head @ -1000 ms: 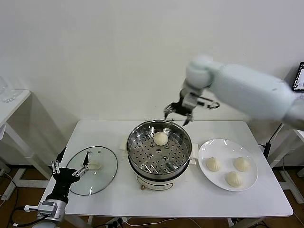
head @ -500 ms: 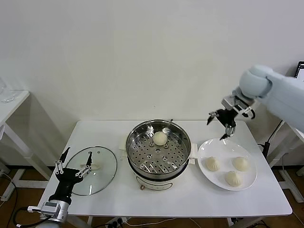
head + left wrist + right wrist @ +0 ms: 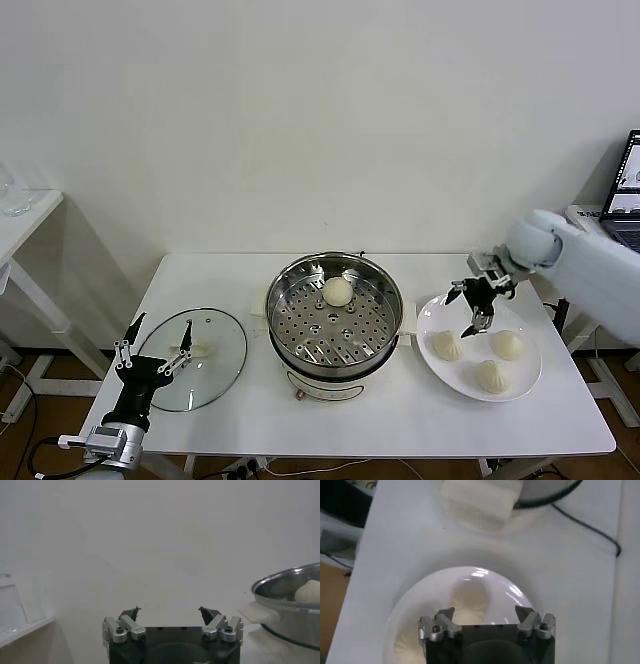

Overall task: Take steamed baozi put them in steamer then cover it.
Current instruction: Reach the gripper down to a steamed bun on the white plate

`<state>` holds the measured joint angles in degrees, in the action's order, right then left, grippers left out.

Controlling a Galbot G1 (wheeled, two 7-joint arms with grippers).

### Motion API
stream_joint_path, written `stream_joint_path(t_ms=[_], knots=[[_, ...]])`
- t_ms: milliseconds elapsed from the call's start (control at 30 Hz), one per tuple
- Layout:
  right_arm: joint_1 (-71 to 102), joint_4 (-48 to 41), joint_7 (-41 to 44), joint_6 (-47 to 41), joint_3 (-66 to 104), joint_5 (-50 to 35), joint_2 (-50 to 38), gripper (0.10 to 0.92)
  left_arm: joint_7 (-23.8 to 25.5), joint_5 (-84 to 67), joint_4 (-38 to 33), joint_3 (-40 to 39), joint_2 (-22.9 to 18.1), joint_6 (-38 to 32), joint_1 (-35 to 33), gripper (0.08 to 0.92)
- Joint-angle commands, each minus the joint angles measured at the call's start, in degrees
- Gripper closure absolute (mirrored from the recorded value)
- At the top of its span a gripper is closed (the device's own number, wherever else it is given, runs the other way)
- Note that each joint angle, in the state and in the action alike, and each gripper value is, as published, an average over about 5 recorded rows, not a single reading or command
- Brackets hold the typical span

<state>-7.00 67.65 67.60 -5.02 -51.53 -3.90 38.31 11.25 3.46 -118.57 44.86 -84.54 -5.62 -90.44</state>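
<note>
Our right pincer (image 3: 471,308) had swung away from above the steamer (image 3: 334,315) and now hung with fingers apart and empty over the white plate (image 3: 481,347), just above the nearest of three steamed baozi (image 3: 447,345) there; we judged one delivery done and a second pick about to begin. One bun (image 3: 338,291) lay inside the steamer on its perforated tray, toward the wall side. Left of the steamer the cover (image 3: 194,357) rested flat on the surface (image 3: 400,420); beside the cover waited our left pincer (image 3: 155,343), spread and holding nothing. From the right wrist, the pincer body hid only a lower part of the plate, and the target bun showed only as a pale blur.
</note>
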Motion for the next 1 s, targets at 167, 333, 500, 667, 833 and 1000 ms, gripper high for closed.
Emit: stream_joint_path(t_ms=[167,333,500,667,833,1000], knots=[[8.9,-3.1,-3.1,-1.6,5.3,3.4,1.5,0.203,0.0,0.1,1.0,-0.1,-0.1,0.0,0.4,0.177],[9.6,-3.3,-3.8,-1.7,6.0,3.6,2.0,0.203,0.0,0.2,1.0,0.0,-0.1,-0.1,0.4,0.177],[10.0,-2.9,-4.1,-1.8,6.2,3.8,2.1,0.203,0.0,0.2,1.1,0.1,-0.1,-0.2,0.2,0.177],[10.2,-2.9,-4.1,-1.9,6.5,4.2,2.2,0.203,0.0,0.2,1.1,0.1,-0.1,-0.3,0.2,0.177],[10.7,-3.3,-4.2,-1.7,7.0,5.6,2.4,0.203,0.0,0.2,1.2,0.1,-0.1,-0.4,0.2,0.177],[11.2,-3.7,-4.6,-1.6,7.8,6.3,2.6,0.205,0.1,0.2,1.4,0.2,-0.1,-0.5,0.2,0.177]])
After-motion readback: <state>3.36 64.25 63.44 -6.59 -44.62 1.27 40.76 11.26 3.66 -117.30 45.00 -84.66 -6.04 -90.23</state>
